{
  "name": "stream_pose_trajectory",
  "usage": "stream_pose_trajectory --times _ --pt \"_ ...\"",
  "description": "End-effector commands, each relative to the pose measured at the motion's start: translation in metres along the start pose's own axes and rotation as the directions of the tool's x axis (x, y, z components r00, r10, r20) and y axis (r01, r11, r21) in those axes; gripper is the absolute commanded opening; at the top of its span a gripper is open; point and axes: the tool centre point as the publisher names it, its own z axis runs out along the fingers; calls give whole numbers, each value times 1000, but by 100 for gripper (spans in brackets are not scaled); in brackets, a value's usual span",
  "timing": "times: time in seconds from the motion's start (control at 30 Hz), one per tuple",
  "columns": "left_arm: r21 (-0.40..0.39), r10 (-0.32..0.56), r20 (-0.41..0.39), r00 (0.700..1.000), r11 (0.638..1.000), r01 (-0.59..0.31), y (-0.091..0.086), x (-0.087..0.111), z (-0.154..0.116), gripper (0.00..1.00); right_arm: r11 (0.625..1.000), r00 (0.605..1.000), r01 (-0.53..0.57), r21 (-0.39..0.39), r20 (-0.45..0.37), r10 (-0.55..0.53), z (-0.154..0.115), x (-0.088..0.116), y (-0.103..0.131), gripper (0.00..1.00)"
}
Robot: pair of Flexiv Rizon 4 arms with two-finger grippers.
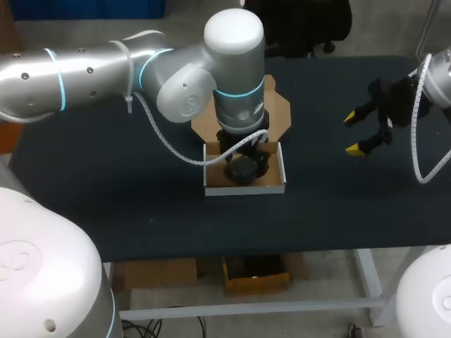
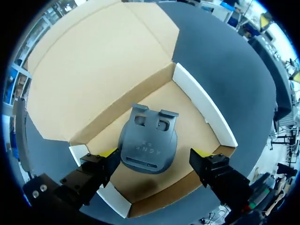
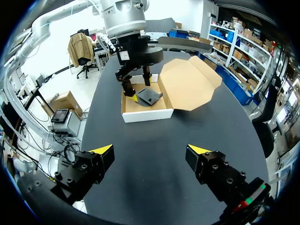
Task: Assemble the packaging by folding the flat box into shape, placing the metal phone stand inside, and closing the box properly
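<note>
Colour rundown: the box is plain brown kraft inside with white outer walls. Its lid flap, at 12 o'clock from the tray, is the same brown, and the phone stand is a dark matte grey, all on a near-black, navy-ish table. The left arm and right arm are silver-white with thin glowing cyan rings. The left gripper and the right gripper, out at 3 o'clock from the box, are black with bright yellow tips.

Silver arms, cyan rings, white cables, yellow-tipped black fingers
</note>
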Motion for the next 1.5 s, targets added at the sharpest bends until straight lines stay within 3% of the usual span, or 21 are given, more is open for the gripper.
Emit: stream_pose_trajectory --times 0.03,0.27,0.53,1.5 --pt "-9 -75 16 997 997 76 -1 7 -1 100 1000 1000 2 -7 -6 -2 -2 0 -1 100" --pt "-22 -229 -35 973 973 228 -2 11 0 100 1000 1000 2 -7 -6 -2 -2 0 -1 100" --pt "-24 -328 -10 945 945 327 -3 12 7 100 1000 1000 2 -7 -6 -2 -2 0 -1 100" --pt "-36 -402 28 915 915 402 28 34 7 100 1000 1000 2 -7 -6 -2 -2 0 -1 100"
